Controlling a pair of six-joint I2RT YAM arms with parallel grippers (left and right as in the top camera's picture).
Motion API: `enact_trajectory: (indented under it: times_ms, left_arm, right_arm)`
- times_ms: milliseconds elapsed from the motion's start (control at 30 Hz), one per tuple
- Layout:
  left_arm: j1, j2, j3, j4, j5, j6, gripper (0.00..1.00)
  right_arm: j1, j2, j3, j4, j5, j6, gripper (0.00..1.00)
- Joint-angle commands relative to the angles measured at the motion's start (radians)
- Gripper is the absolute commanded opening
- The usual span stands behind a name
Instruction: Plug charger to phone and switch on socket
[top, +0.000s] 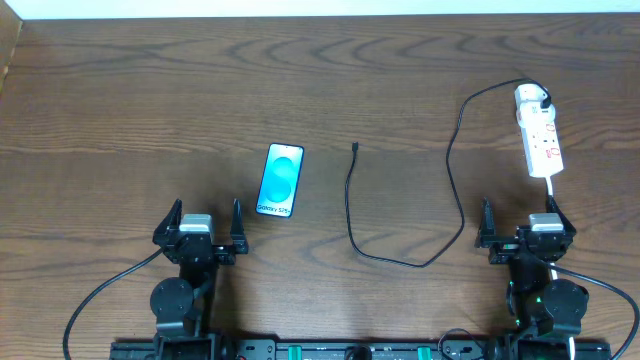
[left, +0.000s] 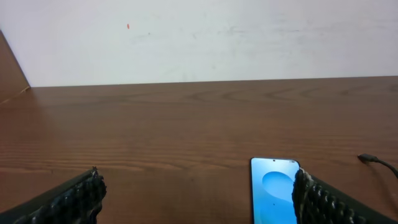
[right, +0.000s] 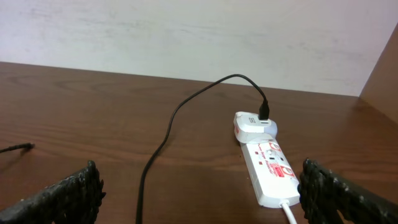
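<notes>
The phone (top: 281, 181) lies flat, blue screen up, left of centre; it also shows in the left wrist view (left: 273, 190) beside the right finger. The black charger cable (top: 352, 215) loops across the table, its free connector tip (top: 355, 148) lying right of the phone, apart from it. Its other end runs into a white adapter on the white socket strip (top: 540, 135) at the far right, also in the right wrist view (right: 268, 167). My left gripper (top: 199, 232) is open and empty, near the phone's front-left. My right gripper (top: 522, 230) is open and empty, just in front of the strip.
The strip's white cord (top: 552, 188) runs toward the right arm's base. The cable passes between the right fingers in the right wrist view (right: 152, 168). A pale wall (left: 205, 37) stands behind the table's far edge. The wooden tabletop (top: 150, 100) spreads wide.
</notes>
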Motion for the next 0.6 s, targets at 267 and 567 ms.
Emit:
enact_trajectory:
  times_ms: [267, 567]
  left_arm:
    - [0.005, -0.006, -0.010, -0.044, 0.013, 0.017, 0.97]
    - [0.005, -0.006, -0.010, -0.044, 0.013, 0.017, 0.97]
  right_arm:
    - [-0.004, -0.005, -0.004, -0.001, 0.005, 0.011, 0.99]
    - [-0.004, -0.005, -0.004, -0.001, 0.005, 0.011, 0.99]
